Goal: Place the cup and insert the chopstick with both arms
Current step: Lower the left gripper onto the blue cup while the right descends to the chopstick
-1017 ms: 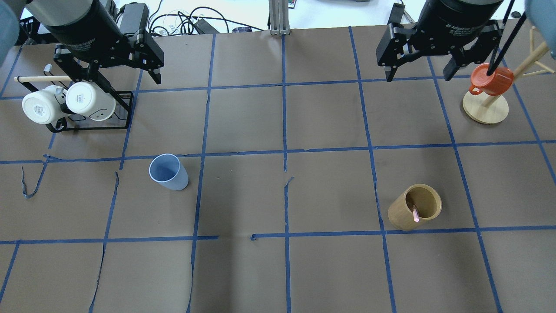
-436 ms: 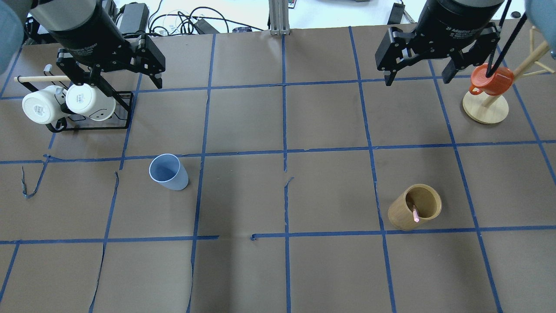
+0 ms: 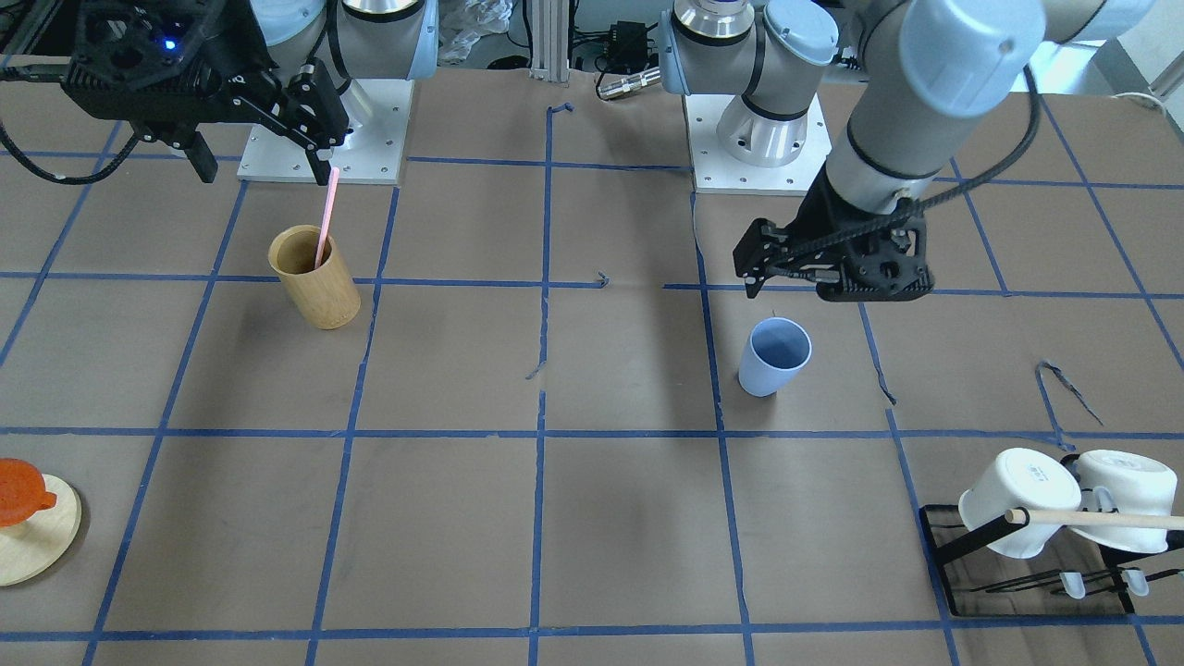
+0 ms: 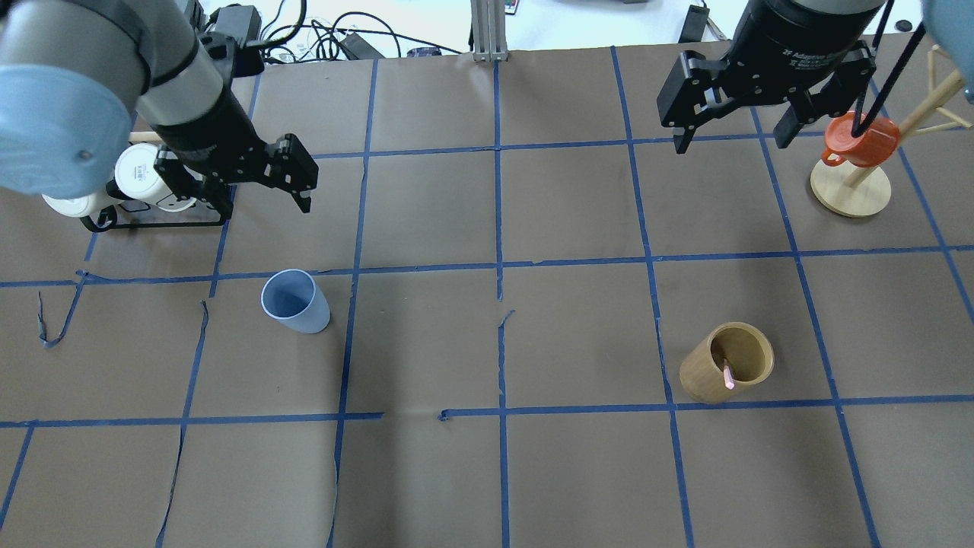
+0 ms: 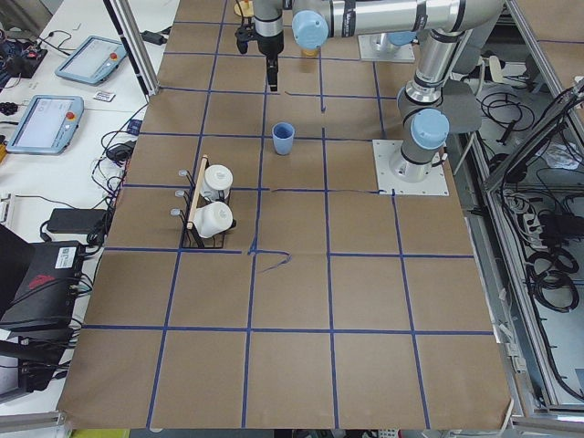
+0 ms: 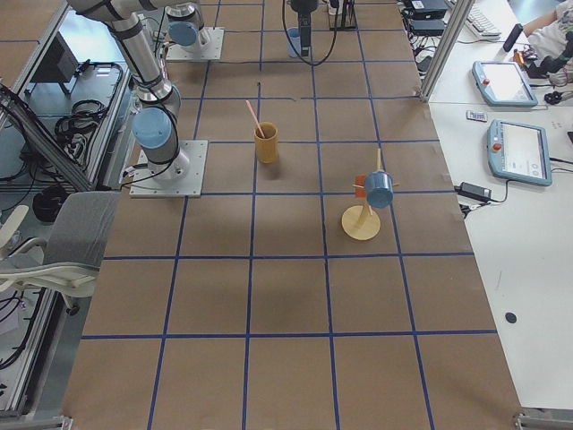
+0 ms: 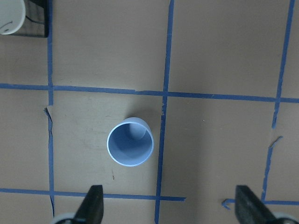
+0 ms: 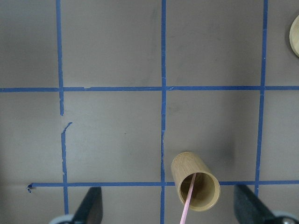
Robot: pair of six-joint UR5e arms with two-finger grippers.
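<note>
The pale blue cup (image 4: 297,302) stands upright on the brown table, left of centre; it also shows in the front view (image 3: 775,356) and the left wrist view (image 7: 130,148). My left gripper (image 4: 266,207) is open and empty, above and beyond the cup; its fingertips (image 7: 93,205) frame the lower edge of the wrist view. The pink chopstick (image 3: 324,217) leans inside the tan bamboo cylinder (image 4: 696,377) at the right. My right gripper (image 4: 730,141) is open and empty, high above the far right of the table; the cylinder (image 8: 184,168) and the chopstick (image 8: 189,203) show below it.
A black rack with white mugs (image 4: 152,179) and a wooden rod stands at the far left, close behind my left gripper. An orange cup (image 4: 860,141) hangs on a wooden stand (image 4: 850,190) at the far right, beside my right gripper.
My left arm has come down, nearer the blue cup. My right gripper has barely moved. Cup and chopstick have not moved.
</note>
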